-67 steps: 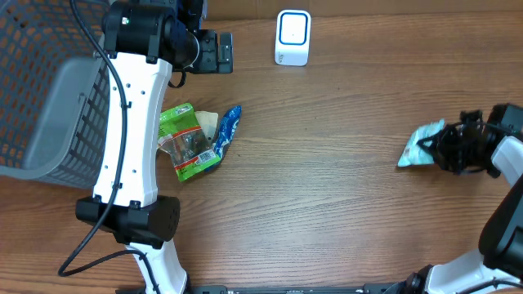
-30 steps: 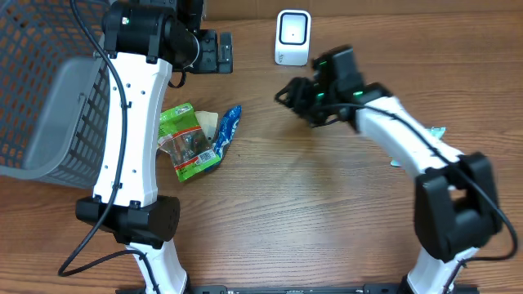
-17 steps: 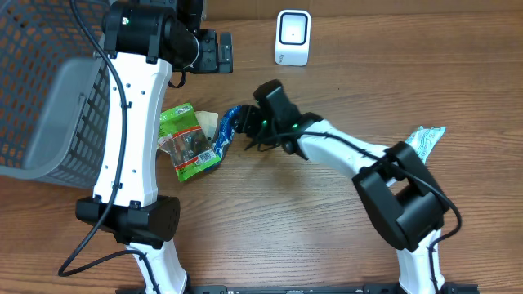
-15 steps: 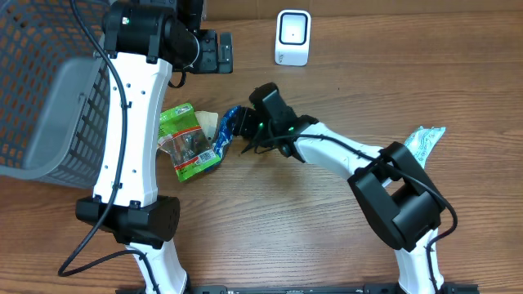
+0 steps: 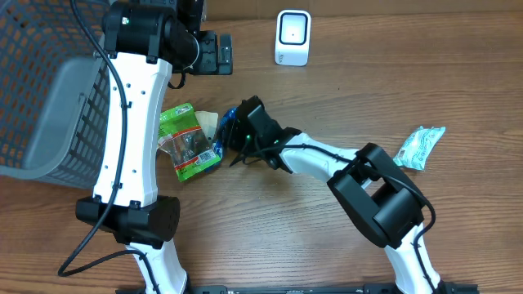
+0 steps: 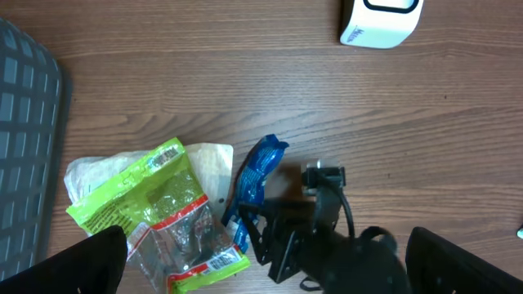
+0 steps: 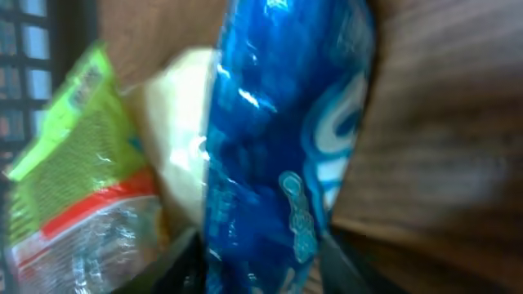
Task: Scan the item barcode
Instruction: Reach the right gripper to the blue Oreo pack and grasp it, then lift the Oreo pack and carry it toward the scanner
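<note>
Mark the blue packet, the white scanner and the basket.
blue packet (image 6: pixel 260 170), left wrist view, its upper half.
white scanner (image 5: pixel 292 37), overhead view, middle of its top face.
basket (image 5: pixel 57 114), overhead view, its solid grey wall.

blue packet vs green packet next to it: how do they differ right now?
Colour: the blue packet is glossy blue; the green packet has a clear window. Shape: the blue packet is narrow, the green packet wider. State: the right gripper straddles the blue packet; the green packet lies untouched, overlapping a white packet. Both are snack packs lying on the table.
</note>
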